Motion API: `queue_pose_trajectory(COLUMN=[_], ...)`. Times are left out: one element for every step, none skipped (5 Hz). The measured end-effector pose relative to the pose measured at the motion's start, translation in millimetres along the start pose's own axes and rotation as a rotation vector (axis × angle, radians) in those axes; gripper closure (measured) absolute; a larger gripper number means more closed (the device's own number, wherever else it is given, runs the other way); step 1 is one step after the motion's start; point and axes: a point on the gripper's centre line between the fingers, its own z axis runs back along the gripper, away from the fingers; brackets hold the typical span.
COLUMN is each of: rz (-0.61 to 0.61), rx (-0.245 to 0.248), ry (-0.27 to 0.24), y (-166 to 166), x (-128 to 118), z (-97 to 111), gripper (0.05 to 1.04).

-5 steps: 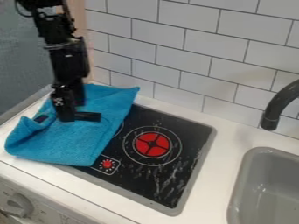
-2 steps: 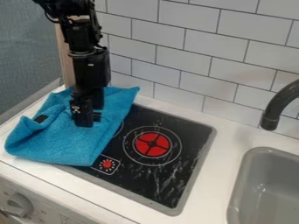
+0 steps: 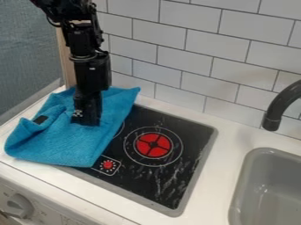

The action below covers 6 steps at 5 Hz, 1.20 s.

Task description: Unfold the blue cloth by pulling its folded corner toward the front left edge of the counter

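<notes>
The black tool (image 3: 87,122) hung over the blue cloth (image 3: 64,143), which covered the left part of the black stovetop (image 3: 197,136) on the white bench (image 3: 226,162). A gray sink (image 3: 250,165) and dark faucet (image 3: 279,105) stood to the right, before white wall tiles (image 3: 185,59).

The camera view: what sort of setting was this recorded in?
Probably a toy or mock kitchen: a stove with a red burner ring is set in a white counter, beside a grey sink with a dark faucet, against a tiled wall.
</notes>
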Motion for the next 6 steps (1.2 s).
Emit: queue_pose_trajectory(rz=[0.014,0.024,0.028,0.041,0.048,0.054], rx=[0.003,0.003,0.005,-0.012,-0.011,0.017], ry=[0.003,0.004,0.004,0.001,-0.011,-0.019], y=[0.5,0.6,0.9,-1.8,-4.5,-13.0], x=[-0.4,-0.6,-0.6,-0.2,1.7,-0.3], z=[0.0,-0.5,-0.5,-0.5,9.3,30.8], gripper=[0.939,1.022,1.034,1.034,1.034,1.034])
